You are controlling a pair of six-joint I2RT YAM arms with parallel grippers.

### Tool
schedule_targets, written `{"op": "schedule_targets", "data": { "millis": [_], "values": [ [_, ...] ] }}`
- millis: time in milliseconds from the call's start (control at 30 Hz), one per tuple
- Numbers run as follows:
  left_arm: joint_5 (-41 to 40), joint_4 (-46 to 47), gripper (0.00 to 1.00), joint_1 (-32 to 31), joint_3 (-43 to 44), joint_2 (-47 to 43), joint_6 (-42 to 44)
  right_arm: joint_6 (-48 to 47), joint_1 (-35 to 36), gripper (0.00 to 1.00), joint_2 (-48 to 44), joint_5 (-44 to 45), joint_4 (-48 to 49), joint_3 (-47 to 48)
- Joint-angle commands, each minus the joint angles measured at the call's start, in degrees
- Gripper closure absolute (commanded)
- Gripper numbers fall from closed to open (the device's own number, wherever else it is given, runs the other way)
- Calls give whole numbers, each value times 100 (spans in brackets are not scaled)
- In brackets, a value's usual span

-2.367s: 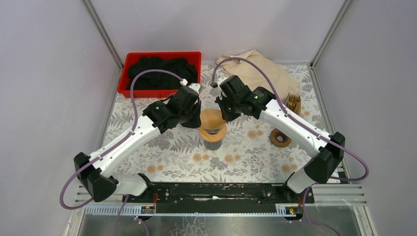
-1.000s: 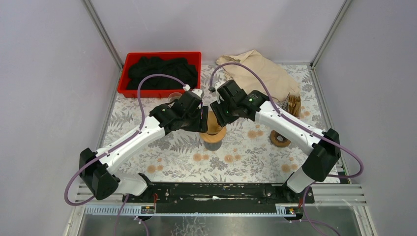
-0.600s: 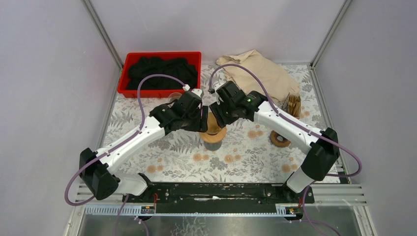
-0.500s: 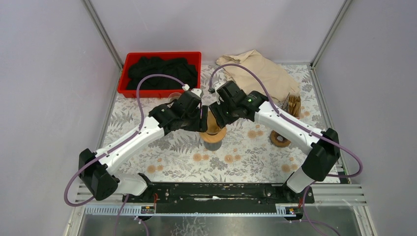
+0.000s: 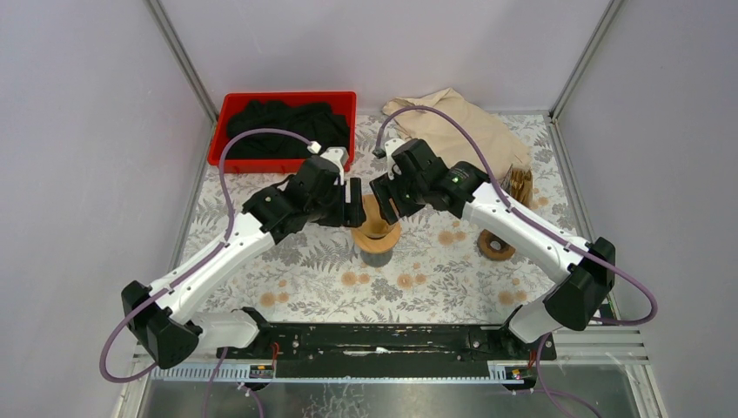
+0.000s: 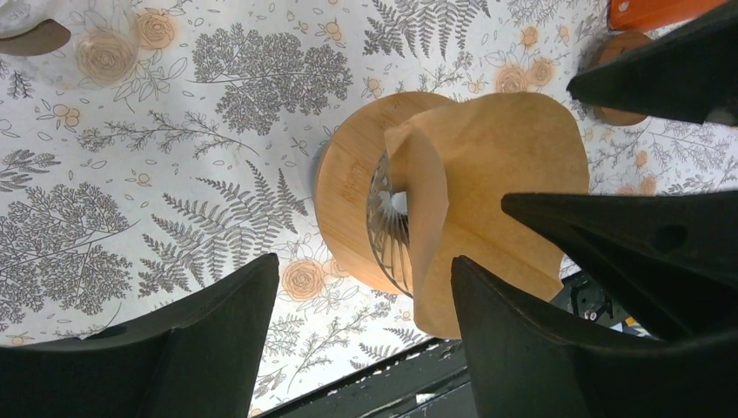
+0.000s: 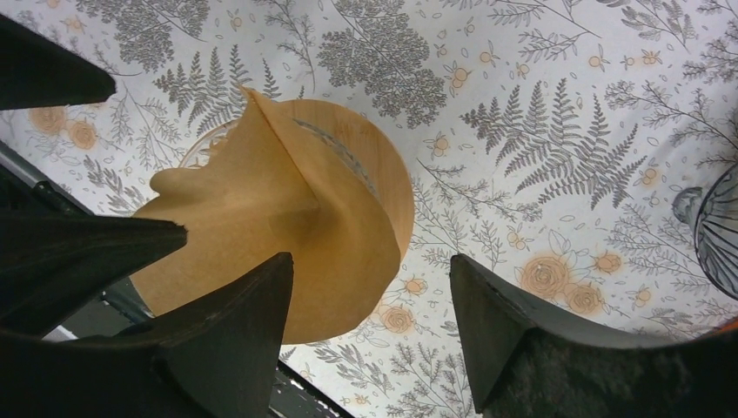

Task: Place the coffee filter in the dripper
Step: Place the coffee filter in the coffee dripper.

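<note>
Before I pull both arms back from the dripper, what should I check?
1. Left claw open: ok, jaws spread wide.
2. Right claw open: ok, jaws spread wide.
3. Coffee filter in dripper: ok, its lower part sits inside the cone.
4. Filter opened out against the cone: not ok, one flap folds inward and paper overhangs the rim.
5. Claws free of the paper: cannot tell, fingertips overlap it in both wrist views.
6. Dripper upright on its dark cup: ok.
</note>
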Motion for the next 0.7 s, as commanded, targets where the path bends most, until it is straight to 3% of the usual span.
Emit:
{"op": "schedule_targets", "data": {
  "millis": [0,267,667],
  "values": [
    [57,493,20,106,149,116,46,109,36,26,-112,-302,89,165],
    [-18,646,20,229,219,605,226,156,36,25,-26,-236,-13,-5],
    [-173,623,22,353,-42,609,270,97,36,25,-127,80,-144,-388]
  ]
}}
